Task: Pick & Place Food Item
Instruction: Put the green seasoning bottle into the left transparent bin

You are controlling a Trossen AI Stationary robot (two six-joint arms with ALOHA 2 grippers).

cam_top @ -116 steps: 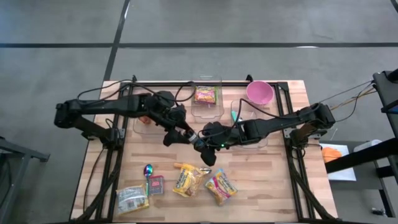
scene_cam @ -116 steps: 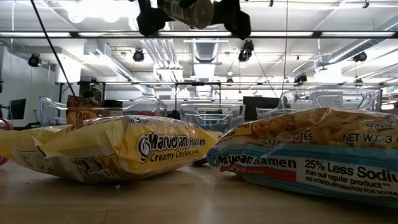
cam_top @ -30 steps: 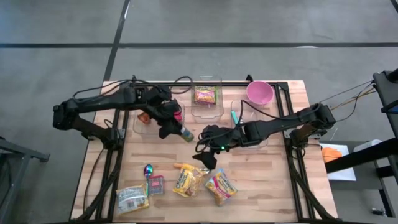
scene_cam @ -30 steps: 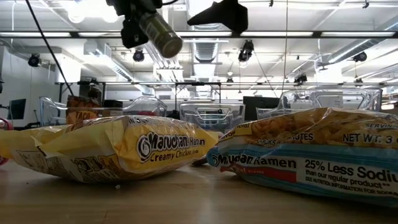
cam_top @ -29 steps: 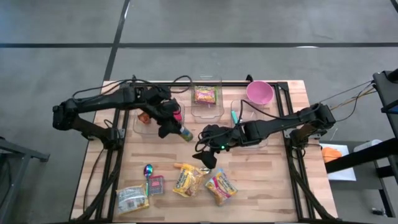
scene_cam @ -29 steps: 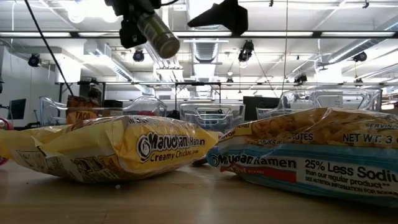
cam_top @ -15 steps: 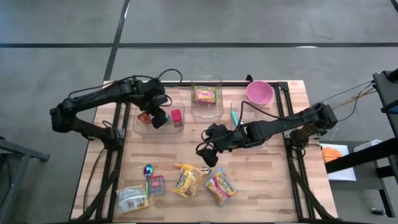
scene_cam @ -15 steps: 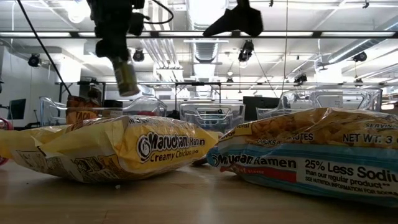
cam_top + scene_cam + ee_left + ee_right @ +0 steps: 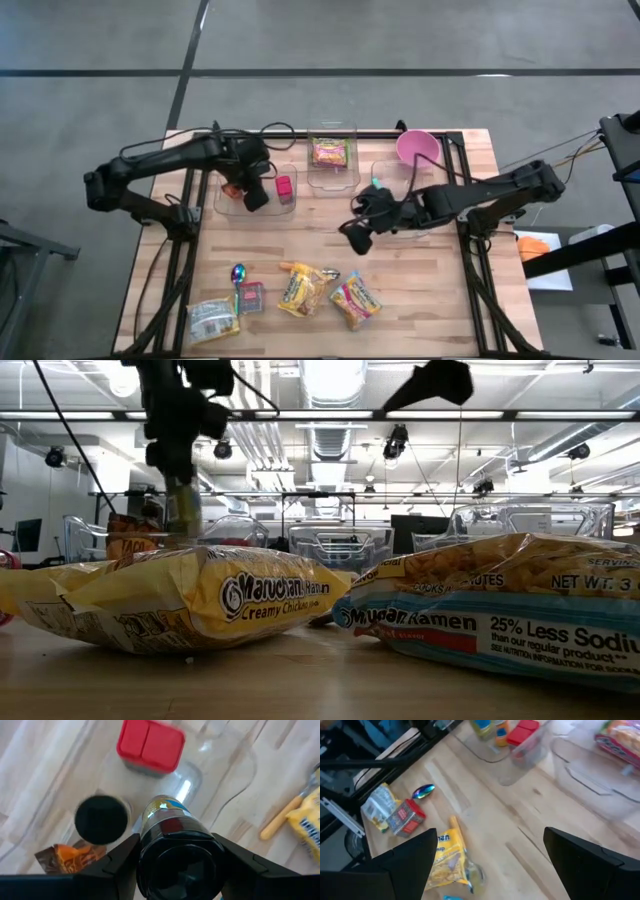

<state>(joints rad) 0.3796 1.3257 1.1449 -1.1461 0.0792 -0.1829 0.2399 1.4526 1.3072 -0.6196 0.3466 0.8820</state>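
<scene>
On the wooden desk (image 9: 420, 290), the clear bin (image 9: 228, 205) at ten o'clock sits under my left fingers (image 9: 255, 196), which clamp the jar (image 9: 165, 815) upright above it. My right fingers (image 9: 356, 240), spread wide and empty, hover near the centre.

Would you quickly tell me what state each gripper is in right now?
Left gripper: shut on the spice jar, above the clear bin.
Right gripper: open, holding nothing, above the table.
</scene>
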